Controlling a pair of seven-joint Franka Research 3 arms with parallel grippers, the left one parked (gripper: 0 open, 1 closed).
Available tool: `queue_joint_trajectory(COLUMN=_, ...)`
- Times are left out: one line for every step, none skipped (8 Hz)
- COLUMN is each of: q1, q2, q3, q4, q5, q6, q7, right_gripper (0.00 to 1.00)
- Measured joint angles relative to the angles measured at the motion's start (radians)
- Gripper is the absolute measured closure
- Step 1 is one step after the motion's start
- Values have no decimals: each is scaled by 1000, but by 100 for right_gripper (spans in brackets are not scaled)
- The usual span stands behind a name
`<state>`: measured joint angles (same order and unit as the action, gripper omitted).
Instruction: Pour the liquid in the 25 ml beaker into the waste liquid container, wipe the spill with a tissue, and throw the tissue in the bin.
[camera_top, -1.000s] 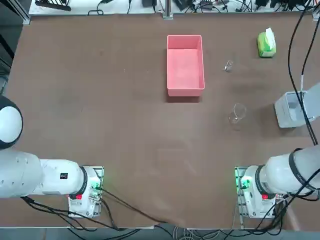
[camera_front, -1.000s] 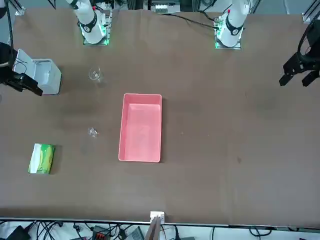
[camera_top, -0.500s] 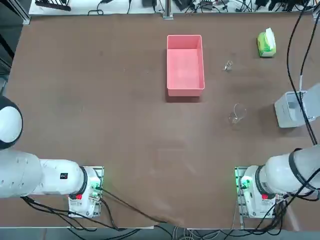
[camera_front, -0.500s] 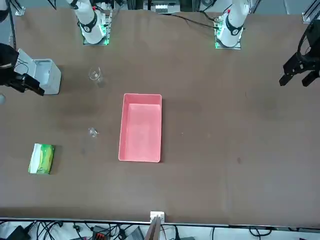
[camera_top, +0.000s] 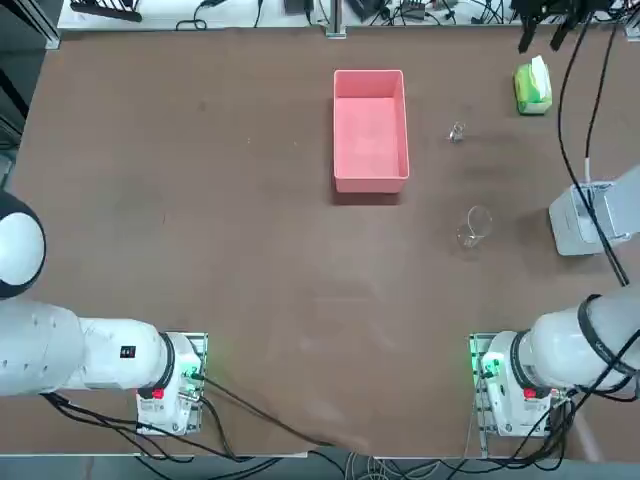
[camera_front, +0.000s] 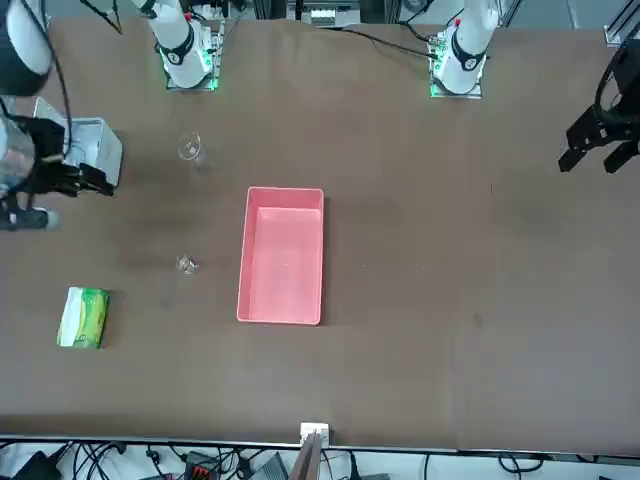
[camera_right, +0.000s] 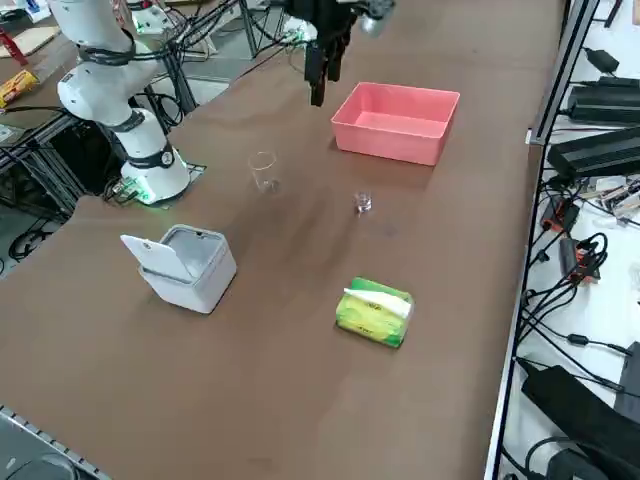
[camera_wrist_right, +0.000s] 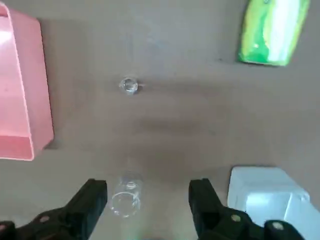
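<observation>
My end effector (camera_wrist_right: 148, 200) hangs open and empty high above the counter (camera_top: 250, 260), positioned over the larger spouted beaker.

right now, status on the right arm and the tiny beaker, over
Right gripper open, empty, high above the table. Tiny clear glass beaker upright, untouched, between pink rectangular tray and green tissue pack. Larger spouted glass beaker directly beneath gripper.
</observation>
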<state>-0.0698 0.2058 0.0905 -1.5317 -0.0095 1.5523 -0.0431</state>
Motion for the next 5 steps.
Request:
queue_joint_trajectory(q1=0, q2=1, q3=0, q4=-43, q5=0, q6=55, q7=-26, right_gripper=0)
queue_joint_trajectory(q1=1, q2=-3, q3=0, q4=-86, q5=0, q6=113, q7=-58, right_gripper=0)
queue_joint_trajectory(q1=1, q2=-13, q3=0, q4=-133, q5=0, q6=172, q7=-108, right_gripper=0)
queue_joint_trajectory(q1=1, q2=-29, q3=0, q4=-187, q5=0, q6=237, q7=-166, right_gripper=0)
queue_joint_trajectory(q1=0, q2=-49, q3=-2, q4=-249, q5=0, q6=307, q7=-218, right_gripper=0)
